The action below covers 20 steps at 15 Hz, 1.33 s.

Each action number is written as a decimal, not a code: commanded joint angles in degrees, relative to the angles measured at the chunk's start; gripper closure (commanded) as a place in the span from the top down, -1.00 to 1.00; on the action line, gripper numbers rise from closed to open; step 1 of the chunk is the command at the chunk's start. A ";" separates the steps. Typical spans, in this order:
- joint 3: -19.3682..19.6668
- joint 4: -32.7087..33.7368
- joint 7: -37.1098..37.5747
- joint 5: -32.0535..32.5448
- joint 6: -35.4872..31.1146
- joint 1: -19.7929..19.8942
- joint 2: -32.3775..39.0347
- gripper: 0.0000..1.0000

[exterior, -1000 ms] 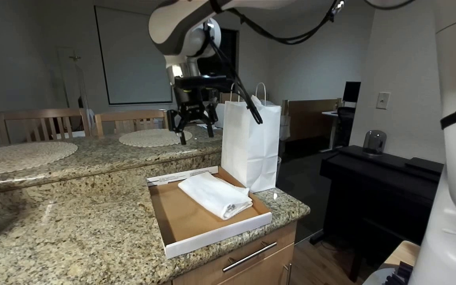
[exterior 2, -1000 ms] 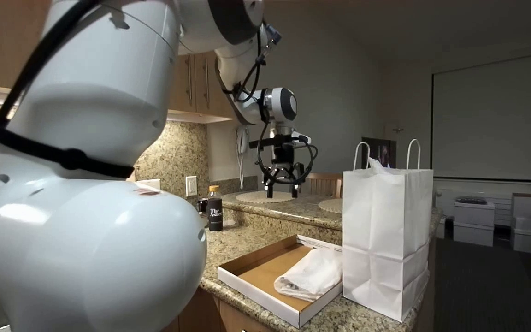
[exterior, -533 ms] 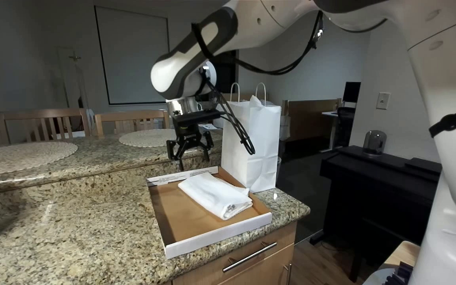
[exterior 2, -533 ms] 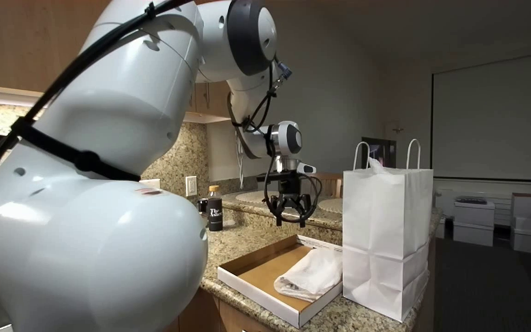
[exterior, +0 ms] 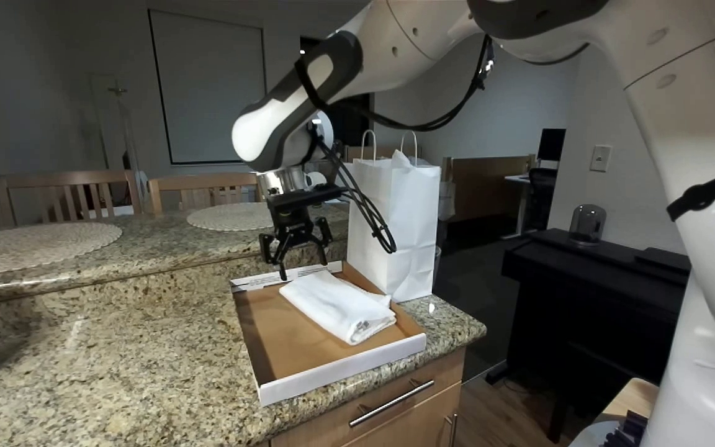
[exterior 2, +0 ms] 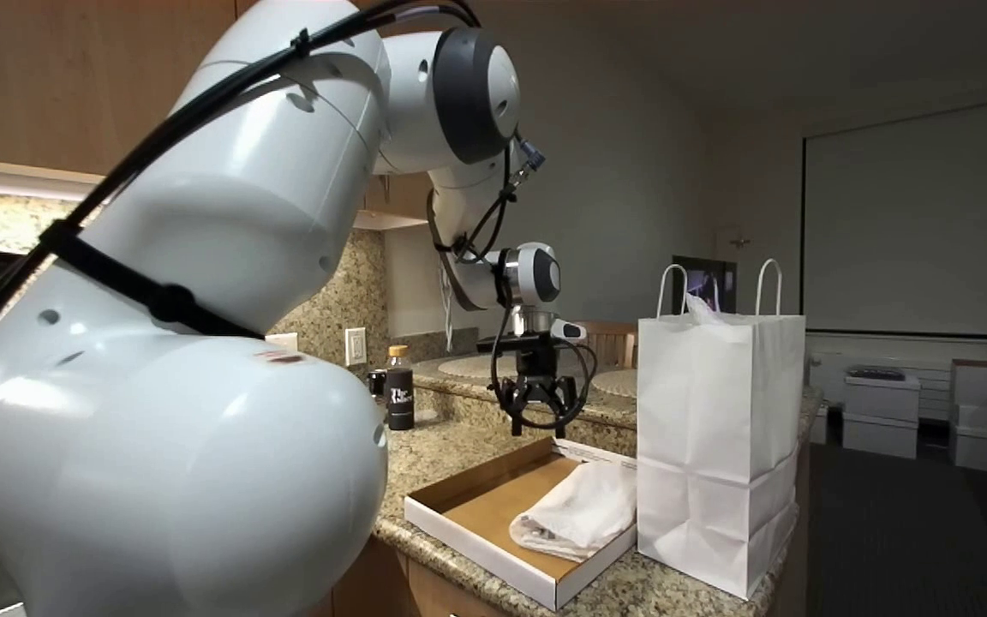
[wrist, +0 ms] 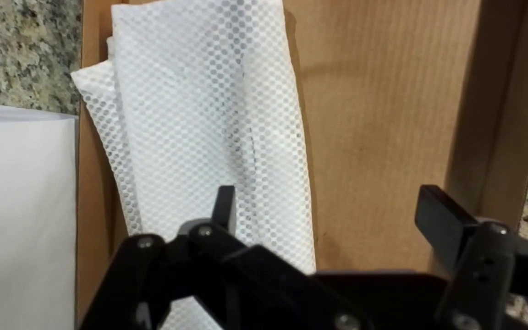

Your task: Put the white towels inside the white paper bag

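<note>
Pincer lower, nearer white towels

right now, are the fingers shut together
No, the fingers stand well apart, with white towel and bare cardboard tray showing between them.

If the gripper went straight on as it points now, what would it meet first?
Probably the white towels: one jaw of the gripper stands above them, the other above the cardboard tray; depth is unclear.

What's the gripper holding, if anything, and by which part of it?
Nothing: the gripper is open, and the folded white cloth lies in the tray below.
</note>
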State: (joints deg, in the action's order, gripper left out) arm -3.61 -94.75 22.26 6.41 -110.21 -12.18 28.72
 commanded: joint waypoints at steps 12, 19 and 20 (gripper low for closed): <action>4.31 18.73 -3.90 -0.31 15.12 1.84 20.18 1.00; 2.58 25.76 -11.27 -2.23 20.89 3.42 25.09 1.00; 2.22 26.72 -12.49 -2.70 21.75 3.72 25.86 1.00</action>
State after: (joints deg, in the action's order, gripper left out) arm 0.19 -71.94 14.53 5.61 -91.99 -10.15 51.96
